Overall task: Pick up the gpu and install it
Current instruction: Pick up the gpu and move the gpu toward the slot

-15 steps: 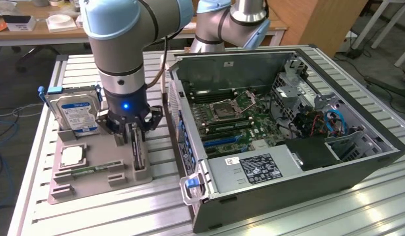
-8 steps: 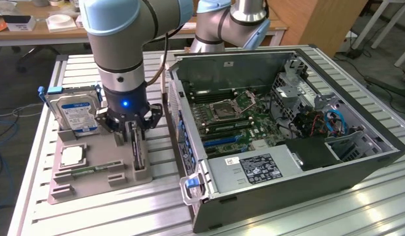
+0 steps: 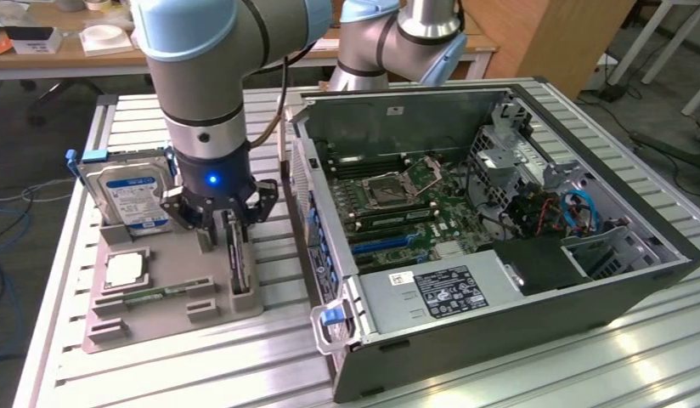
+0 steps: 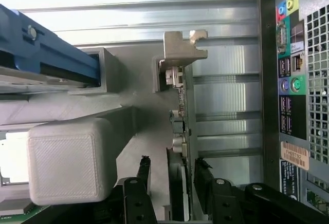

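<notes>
From my station I see the gripper (image 3: 228, 229) low over the grey printed holder (image 3: 157, 319), which sits on the slatted aluminium bench (image 3: 214, 370) toward the edge at the exterior view's left. The gpu (image 3: 238, 268) stands on its long edge in a slot along the side of the holder nearest the open computer case (image 3: 475, 340).

In the wrist view the gripper (image 4: 172, 180) is spread wide and straddles the gpu (image 4: 181, 131), with a black finger (image 4: 138, 193) on either side. One finger stands clear of the card. The other is just beside it, and I cannot tell whether it touches. Nothing is pinched. The card's silvery bracket (image 4: 181, 52) is at the end away from the fingers.

A hard drive (image 3: 129, 197) with a blue-white label stands upright at the holder's far corner. A CPU (image 3: 125, 269) lies flat near the holder's middle, and a green memory stick (image 3: 157, 294) lies just beside it toward the near edge.

The case lies on its side just beside the holder. Its motherboard (image 3: 396, 204) faces up and its power supply (image 3: 435, 289) is at the near end. In the wrist view its rear port panel (image 4: 295, 80) faces the card.
</notes>
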